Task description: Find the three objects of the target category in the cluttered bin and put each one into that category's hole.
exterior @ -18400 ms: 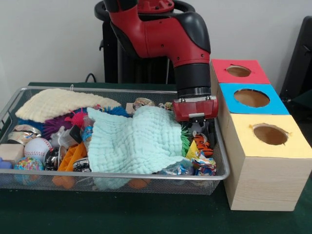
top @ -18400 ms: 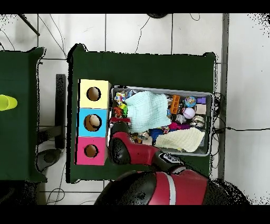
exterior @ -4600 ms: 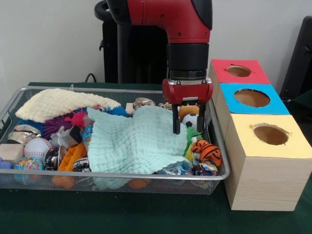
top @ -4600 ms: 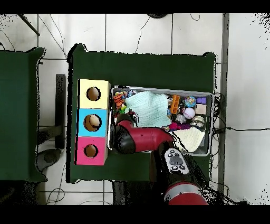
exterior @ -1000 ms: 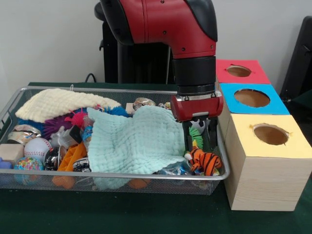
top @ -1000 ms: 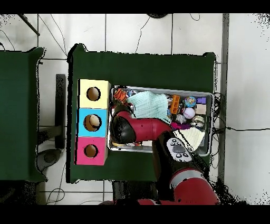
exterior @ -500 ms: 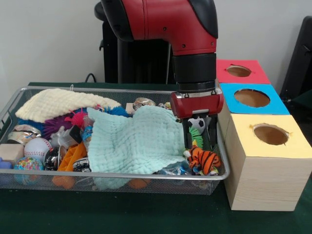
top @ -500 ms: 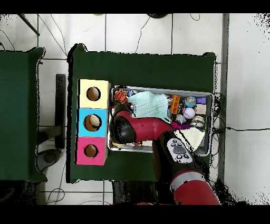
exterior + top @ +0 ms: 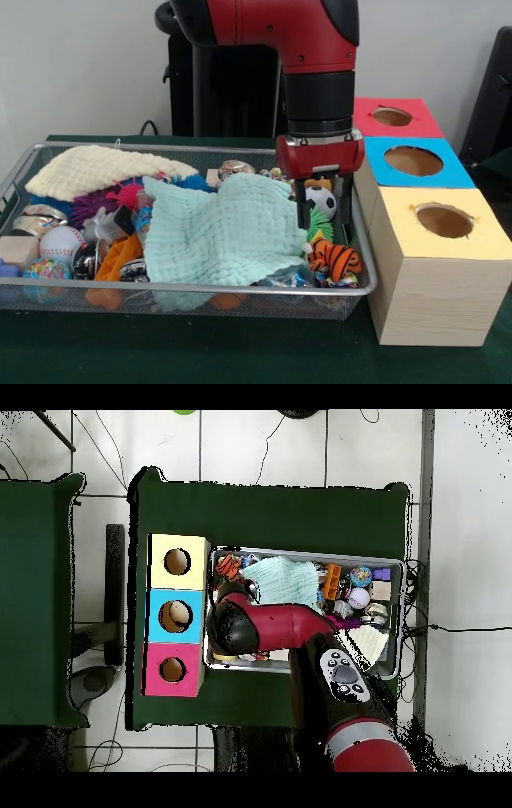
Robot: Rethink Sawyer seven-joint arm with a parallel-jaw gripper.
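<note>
My gripper (image 9: 324, 226) hangs open over the right end of the wire bin (image 9: 192, 288), its fingers (image 9: 302, 212) wide apart. Between them shows a small soccer ball (image 9: 322, 200), with an orange thing just above it; the fingers do not press on the ball. A striped tiger plush (image 9: 334, 260) lies below the fingertips in the bin's near right corner, beside a green spiky toy (image 9: 318, 233). A mint cloth (image 9: 224, 232) covers the bin's middle. In the overhead view my arm (image 9: 232, 629) hides the gripper.
Three boxes stand right of the bin, with a red hole (image 9: 392, 117), a blue hole (image 9: 414, 160) and a yellow hole (image 9: 443, 220). A cream cloth (image 9: 96, 170), a baseball (image 9: 61, 242), spiky balls and several small toys fill the bin's left half.
Over the last second the gripper has risen a little and shifted slightly left, still open. The tiger plush has stayed in the corner, and the soccer ball now shows between the fingers.
</note>
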